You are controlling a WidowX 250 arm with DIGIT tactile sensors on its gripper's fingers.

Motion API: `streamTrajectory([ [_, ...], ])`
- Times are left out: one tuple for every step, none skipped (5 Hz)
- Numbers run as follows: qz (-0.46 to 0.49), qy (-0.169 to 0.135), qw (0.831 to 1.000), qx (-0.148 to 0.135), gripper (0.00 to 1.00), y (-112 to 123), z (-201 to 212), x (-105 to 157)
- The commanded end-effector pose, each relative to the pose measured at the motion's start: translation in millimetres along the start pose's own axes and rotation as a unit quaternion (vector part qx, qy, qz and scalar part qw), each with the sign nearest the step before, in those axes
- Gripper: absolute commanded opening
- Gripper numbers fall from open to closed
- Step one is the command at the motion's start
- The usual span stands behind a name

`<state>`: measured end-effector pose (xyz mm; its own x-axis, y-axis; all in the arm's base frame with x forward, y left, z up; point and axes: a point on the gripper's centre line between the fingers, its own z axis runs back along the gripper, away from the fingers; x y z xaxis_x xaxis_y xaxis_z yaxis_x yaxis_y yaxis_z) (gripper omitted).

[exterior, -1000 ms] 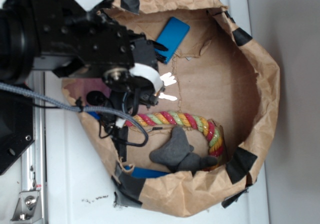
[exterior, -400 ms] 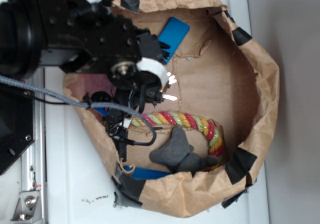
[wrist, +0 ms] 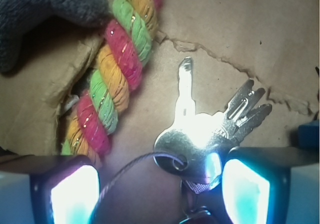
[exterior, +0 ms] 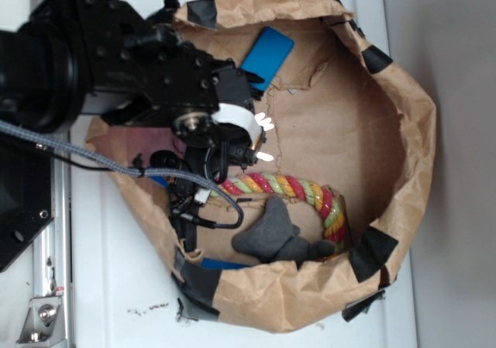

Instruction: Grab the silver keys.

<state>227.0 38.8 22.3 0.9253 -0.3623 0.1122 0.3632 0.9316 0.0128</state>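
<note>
The silver keys lie fanned on the brown paper floor, on a ring with a thin wire loop. In the exterior view they show as white glints just right of the gripper. My gripper is open and low over them. The key heads and ring sit between the two glowing pads, close against the right one, and the blades point away from me. In the exterior view the gripper is inside the paper bowl, and its fingers are mostly hidden by the black arm.
A red, yellow and green rope lies just left of the keys and also shows in the exterior view. A grey soft toy rests below it. A blue rectangular block leans at the back. Crumpled brown paper walls ring the space.
The arm has barely moved, and the gripper is still over the keys. The keys, rope and block have not moved.
</note>
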Motion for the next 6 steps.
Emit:
streamTrajectory([
  [-0.006, -0.010, 1.000, 0.001, 1.00, 3.3, 3.9, 5.3],
  [-0.002, -0.009, 1.000, 0.001, 0.00, 2.9, 4.9, 4.5],
  [-0.001, -0.008, 1.000, 0.000, 0.00, 2.9, 6.0, 6.5],
  [-0.003, -0.011, 1.000, 0.001, 0.00, 1.9, 8.6, 6.8],
  [-0.002, -0.007, 1.000, -0.001, 0.00, 0.8, 11.7, 7.8],
  [0.000, -0.006, 1.000, -0.004, 0.00, 0.6, 14.3, 8.7],
])
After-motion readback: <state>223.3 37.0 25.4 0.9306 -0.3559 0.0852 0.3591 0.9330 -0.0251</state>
